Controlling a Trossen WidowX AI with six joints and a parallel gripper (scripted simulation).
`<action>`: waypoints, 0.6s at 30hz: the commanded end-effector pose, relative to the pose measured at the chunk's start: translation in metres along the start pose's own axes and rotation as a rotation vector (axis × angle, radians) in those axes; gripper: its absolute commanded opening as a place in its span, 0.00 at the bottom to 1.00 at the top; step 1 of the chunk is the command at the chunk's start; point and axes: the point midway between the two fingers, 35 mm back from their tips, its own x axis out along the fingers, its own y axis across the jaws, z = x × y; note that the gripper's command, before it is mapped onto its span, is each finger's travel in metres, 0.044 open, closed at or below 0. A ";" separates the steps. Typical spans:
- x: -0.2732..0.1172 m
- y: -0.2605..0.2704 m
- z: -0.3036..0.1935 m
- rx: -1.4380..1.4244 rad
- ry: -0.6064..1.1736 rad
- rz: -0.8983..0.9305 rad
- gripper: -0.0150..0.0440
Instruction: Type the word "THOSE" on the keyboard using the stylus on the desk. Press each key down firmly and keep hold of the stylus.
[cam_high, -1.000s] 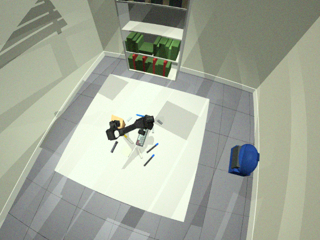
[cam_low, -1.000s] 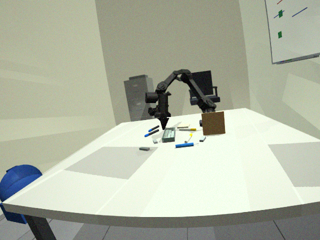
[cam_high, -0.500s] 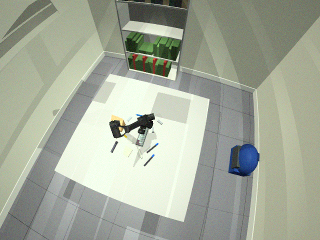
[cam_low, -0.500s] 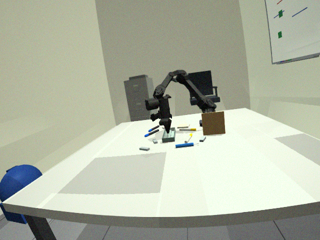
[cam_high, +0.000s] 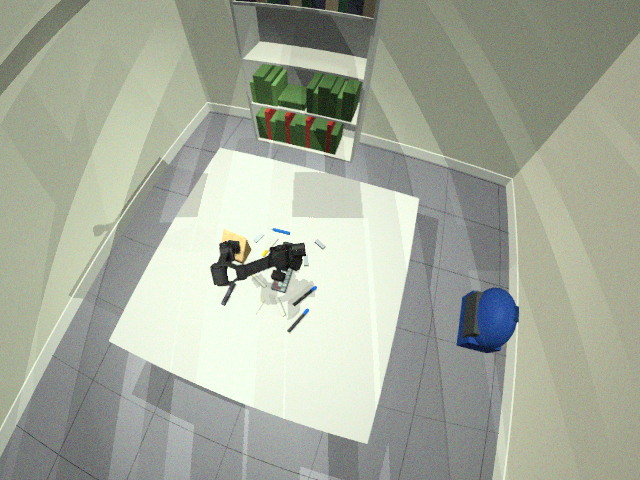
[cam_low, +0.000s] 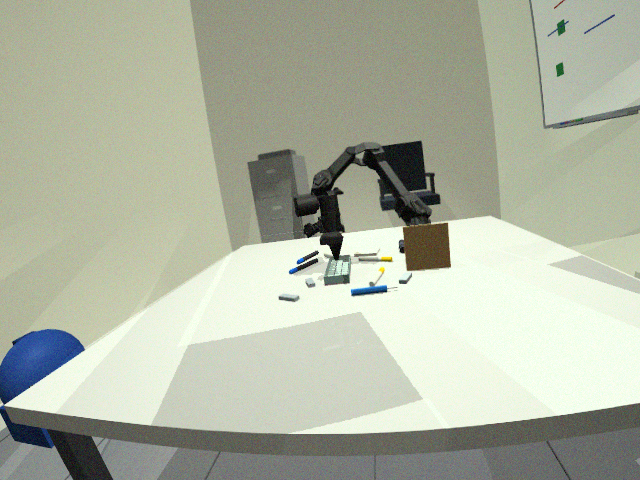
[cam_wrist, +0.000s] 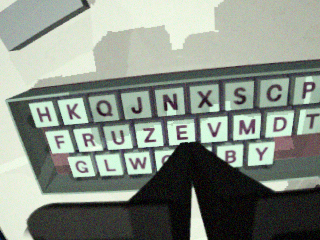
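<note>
The keyboard is a grey tray of pale lettered keys; H, S, E and T show in the wrist view. My gripper is shut and empty, fingers pointing down over it. In the wrist view the tips overlap the lower edge of the E key and partly hide the O key; contact cannot be told. A blue pen-like tool with a thin tip lies beyond the keyboard. I cannot tell which pen-like thing is the stylus.
Two black pens with blue ends lie beside the keyboard. Yellow-ended sticks, grey blocks, a black cylinder and a wooden block lie around it.
</note>
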 end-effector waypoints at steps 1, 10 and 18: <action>0.001 -0.002 -0.002 -0.009 0.004 -0.006 0.25; 0.001 -0.073 -0.001 -0.009 0.004 -0.009 0.25; 0.001 -0.073 -0.001 -0.009 0.004 -0.009 0.25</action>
